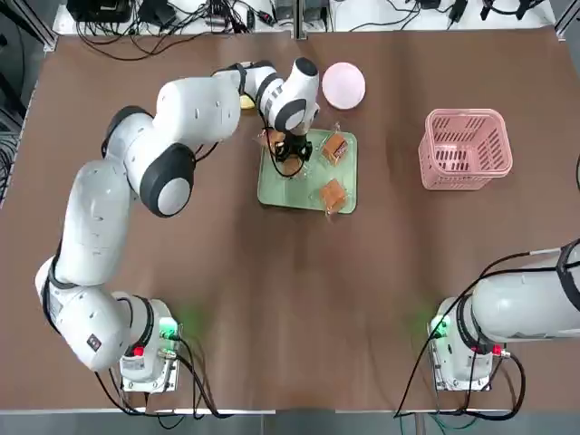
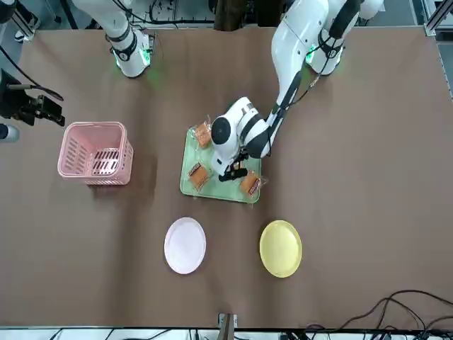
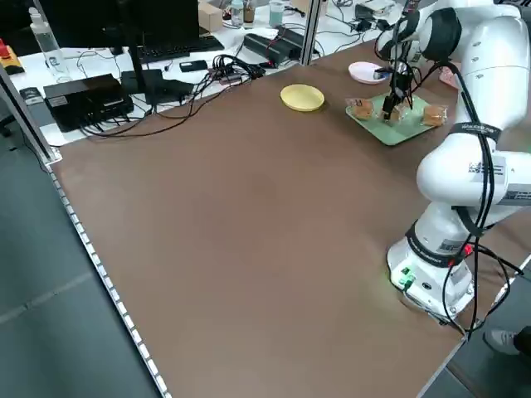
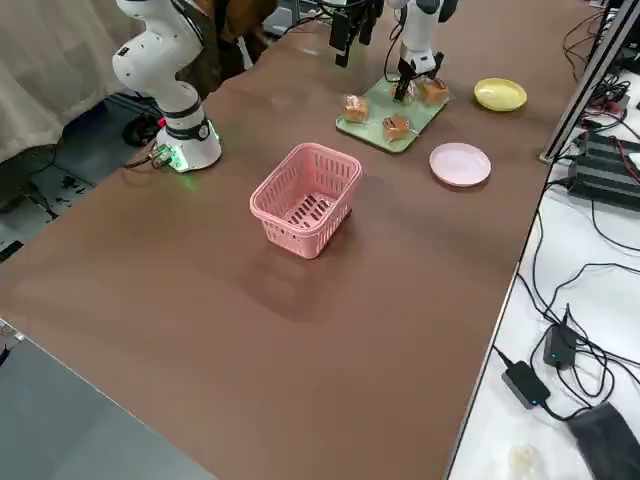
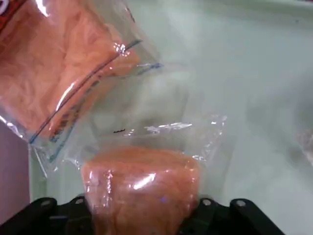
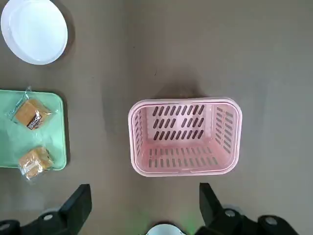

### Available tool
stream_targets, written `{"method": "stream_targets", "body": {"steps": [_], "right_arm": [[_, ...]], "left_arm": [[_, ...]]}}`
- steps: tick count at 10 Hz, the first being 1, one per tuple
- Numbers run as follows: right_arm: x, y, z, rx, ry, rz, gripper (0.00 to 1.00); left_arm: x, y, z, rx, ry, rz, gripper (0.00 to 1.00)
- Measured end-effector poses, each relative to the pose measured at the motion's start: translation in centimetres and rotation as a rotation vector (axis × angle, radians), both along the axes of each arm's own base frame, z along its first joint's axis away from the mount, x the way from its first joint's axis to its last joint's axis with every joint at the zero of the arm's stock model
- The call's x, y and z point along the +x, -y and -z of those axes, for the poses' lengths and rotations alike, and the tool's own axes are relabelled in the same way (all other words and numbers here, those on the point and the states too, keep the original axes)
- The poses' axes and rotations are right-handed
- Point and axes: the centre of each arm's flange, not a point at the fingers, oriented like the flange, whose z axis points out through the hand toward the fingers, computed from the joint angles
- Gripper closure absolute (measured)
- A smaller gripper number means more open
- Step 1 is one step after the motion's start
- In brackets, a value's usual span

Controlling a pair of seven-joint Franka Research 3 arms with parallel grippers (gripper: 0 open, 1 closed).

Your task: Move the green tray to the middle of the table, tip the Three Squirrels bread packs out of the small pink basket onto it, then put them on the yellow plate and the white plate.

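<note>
The green tray (image 1: 292, 190) lies mid-table with bread packs on it: one at its far right (image 1: 335, 148) and one at its near right (image 1: 333, 195). My left gripper (image 1: 290, 154) is down on the tray's far left part, its fingers closed on either side of a bread pack (image 5: 142, 188); another pack (image 5: 54, 63) lies just beside it. The small pink basket (image 1: 464, 149) stands upright and empty to the right. The white plate (image 1: 343, 84) sits beyond the tray. The yellow plate (image 2: 280, 248) is bare. My right gripper (image 6: 144, 215) hangs open high above the basket (image 6: 185, 137).
Cables and electronics line the table's far edge (image 1: 181, 27). The left arm's links (image 1: 172, 136) stretch over the left half of the table. Both arm bases (image 1: 149, 349) (image 1: 467, 349) stand at the near edge.
</note>
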Motion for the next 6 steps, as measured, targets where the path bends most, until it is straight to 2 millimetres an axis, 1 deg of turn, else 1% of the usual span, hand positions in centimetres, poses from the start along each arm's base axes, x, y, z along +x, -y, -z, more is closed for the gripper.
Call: {"method": "stream_targets", "body": {"steps": [2,3,4,6], "right_arm": [[0.0,0.1,0.0,0.000,-0.001,0.002,0.03],[0.0,0.2,0.0,0.000,-0.001,0.004,0.03],[0.0,0.3,0.0,0.000,-0.001,0.007,0.03],[0.0,0.4,0.0,0.000,-0.001,0.008,0.03]], "left_arm": [[-0.7,-0.2,-1.7,0.022,-0.035,0.073,0.52],[-1.6,-0.2,-2.1,0.031,-0.051,0.094,0.52],[-2.9,-0.1,-2.0,0.035,-0.070,0.106,0.51],[-4.8,-0.3,-0.6,0.037,-0.133,0.091,0.51]]}}
